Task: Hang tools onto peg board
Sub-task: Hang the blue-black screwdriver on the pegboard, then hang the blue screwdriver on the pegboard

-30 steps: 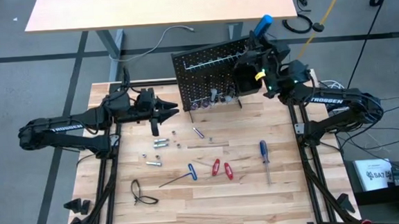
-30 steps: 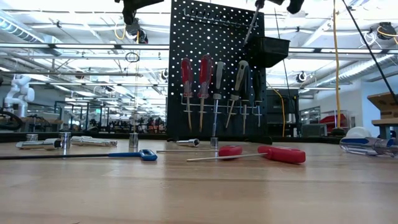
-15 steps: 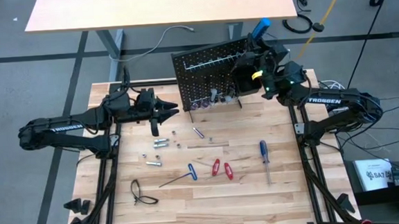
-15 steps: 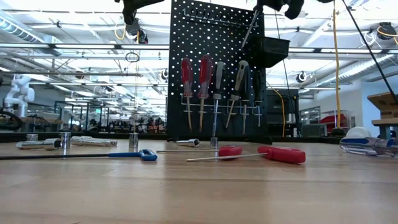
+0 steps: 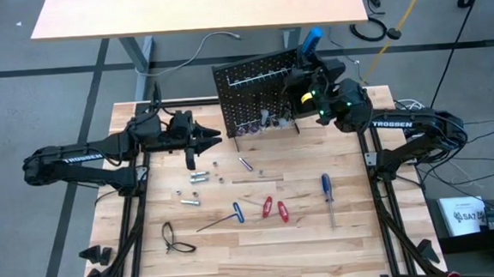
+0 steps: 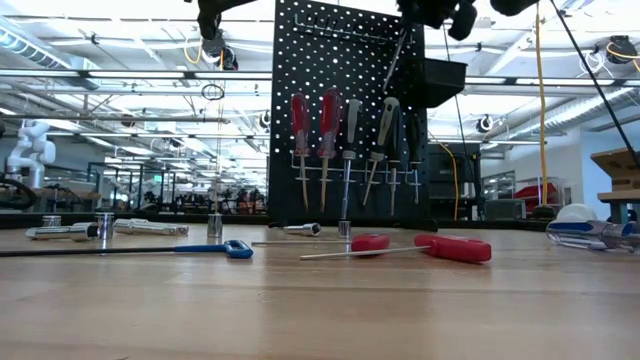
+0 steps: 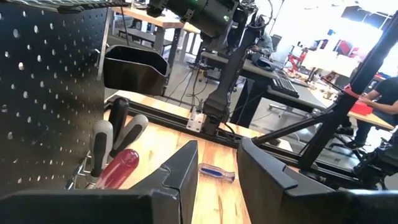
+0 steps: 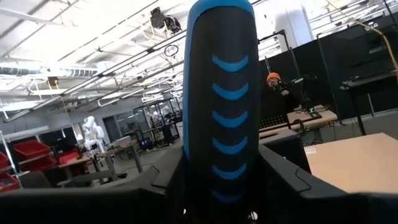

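Observation:
The peg board [image 5: 257,91] stands upright at the table's far edge, with red-handled [image 6: 300,125] and grey-handled screwdrivers [image 6: 385,120] hanging on its rail beside a black bin [image 6: 430,82]. My right gripper [image 5: 310,70] is high up at the board's right end, shut on a blue-and-black screwdriver [image 5: 311,40]. The screwdriver's shaft [image 6: 397,50] slants down in front of the board. My left gripper [image 5: 214,139] waits open, level, left of the board, with nothing between its fingers [image 7: 180,177]. My right gripper pinches the screwdriver's handle [image 8: 221,180] between its two fingers [image 8: 286,180], low on the handle. The handle's blue end sticks out beyond the fingers, up and away from the table. The screwdriver is lifted clear and tilted, its shaft pointing down toward the board's front.
On the table lie a blue T-handle key [image 5: 230,213], two red screwdrivers [image 5: 274,209], a blue screwdriver [image 5: 327,189], several silver bits [image 5: 198,177] and a black loop [image 5: 171,238]. People sit at desks in the room beyond.
My right gripper has gone toward the table's left edge and a little down, toward the peg board's top right. It has carried the screwdriver along, so the shaft now stands closer over the hanging tools.

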Controlling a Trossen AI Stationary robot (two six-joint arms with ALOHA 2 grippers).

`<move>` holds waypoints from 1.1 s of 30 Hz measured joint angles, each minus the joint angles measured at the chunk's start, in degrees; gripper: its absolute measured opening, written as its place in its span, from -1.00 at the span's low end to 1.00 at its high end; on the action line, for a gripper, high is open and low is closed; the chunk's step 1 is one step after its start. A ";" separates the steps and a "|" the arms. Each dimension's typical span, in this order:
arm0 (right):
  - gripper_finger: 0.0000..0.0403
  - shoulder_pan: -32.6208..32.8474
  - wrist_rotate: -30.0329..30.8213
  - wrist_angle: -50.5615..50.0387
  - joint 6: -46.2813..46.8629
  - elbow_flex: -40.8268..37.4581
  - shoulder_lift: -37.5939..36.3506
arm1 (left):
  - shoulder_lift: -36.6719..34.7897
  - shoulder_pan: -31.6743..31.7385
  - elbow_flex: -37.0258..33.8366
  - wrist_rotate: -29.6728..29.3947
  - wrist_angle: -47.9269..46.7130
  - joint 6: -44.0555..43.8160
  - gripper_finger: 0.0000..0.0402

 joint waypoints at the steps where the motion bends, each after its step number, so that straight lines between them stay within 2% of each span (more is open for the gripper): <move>1: -0.35 0.05 0.44 -0.02 -0.24 0.00 0.01 | 0.00 0.01 0.00 0.01 0.01 0.00 -0.44; 4: -0.28 0.37 1.73 -1.09 -0.27 0.02 0.00 | 0.00 0.02 0.00 0.01 -0.01 0.00 -0.44; 10: 0.37 1.17 4.58 -2.14 -5.18 0.00 0.07 | 0.00 0.02 0.00 0.01 0.01 0.02 -0.44; 14: 0.59 1.96 4.52 -2.12 -8.54 0.00 0.07 | 0.00 0.02 0.00 0.01 0.01 0.15 -0.44; 22: 0.66 3.72 4.70 -1.40 -14.41 0.00 -1.07 | 0.00 0.01 0.00 0.01 0.01 0.50 -0.44; 28: 0.67 6.34 10.41 -1.35 -22.02 0.00 -4.29 | 0.00 0.00 0.00 0.45 -0.04 0.52 -0.44; 33: 0.67 10.94 10.58 -2.14 -21.04 0.00 -7.20 | 0.00 0.02 0.00 0.52 -1.69 1.51 -0.44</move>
